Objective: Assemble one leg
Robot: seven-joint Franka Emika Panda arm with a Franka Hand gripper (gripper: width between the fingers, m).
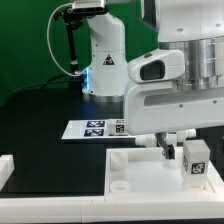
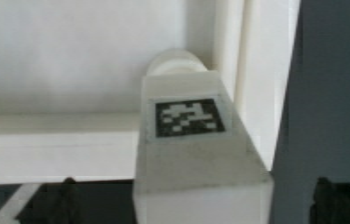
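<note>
The leg (image 1: pixel 194 160) is a chunky white post with a square marker tag, standing upright at the right edge of the large white panel (image 1: pixel 130 165). In the wrist view the leg (image 2: pixel 193 120) runs down between my fingers, its far end by the panel's raised wall (image 2: pixel 47 130). My gripper (image 1: pixel 176 148) hangs right over it. In the wrist view the gripper (image 2: pixel 198 198) is open: one dark fingertip (image 2: pixel 56 203) shows on each side of the leg, with a visible gap between each and the leg.
The marker board (image 1: pixel 95 128) lies on the black table behind the panel. A white piece (image 1: pixel 6 168) lies at the exterior view's left edge. The robot's base (image 1: pixel 103 60) stands at the back.
</note>
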